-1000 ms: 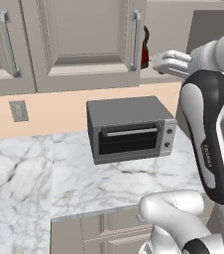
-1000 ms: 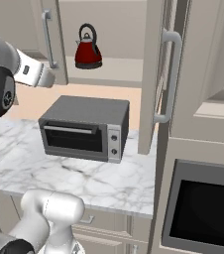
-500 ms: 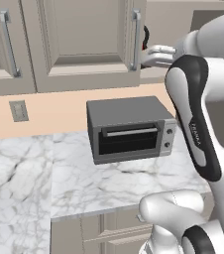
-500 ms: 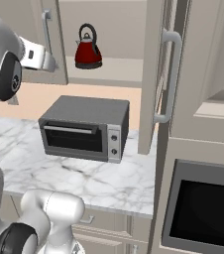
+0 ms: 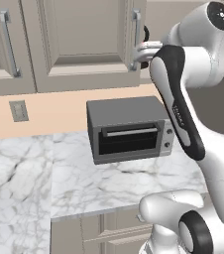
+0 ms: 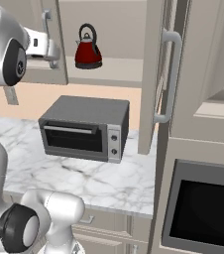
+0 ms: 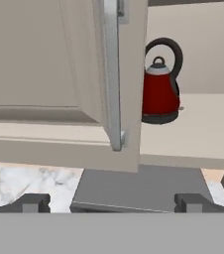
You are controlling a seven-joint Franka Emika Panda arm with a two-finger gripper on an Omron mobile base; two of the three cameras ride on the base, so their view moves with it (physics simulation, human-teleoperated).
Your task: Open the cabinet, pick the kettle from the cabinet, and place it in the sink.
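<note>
While the white arm is raised toward the upper centre of the left base view, the tool point(image 5: 140, 53) is seen released, its jaws spread wide and nothing held between them, just beside the silver bar handle point(image 5: 136, 37) of the closed left door of the cabinet point(image 5: 79, 44). In the hand view, the two dark fingertips point(image 7: 32, 202) are set well apart at the bottom of the frame, with the same handle point(image 7: 112, 74) running vertically through the upper centre. Below, at mid-frame in both base views, a grey toaster oven point(image 6: 86, 129) is stood on the white marble worktop point(image 6: 84, 181), its door shut. Farther back, the kettle point(image 6: 88, 47) is found at the upper centre of the right base view, upright on the beige shelf inside the cabinet, its black loop handle on top. In the hand view the kettle point(image 7: 159, 84) is placed right of centre, partly hidden by the door's edge. The right cabinet door point(image 6: 158, 74) is swung open, edge-on at the upper right of the right base view. A dark built-in oven window point(image 6: 203, 213) is shown at the lower right.
</note>
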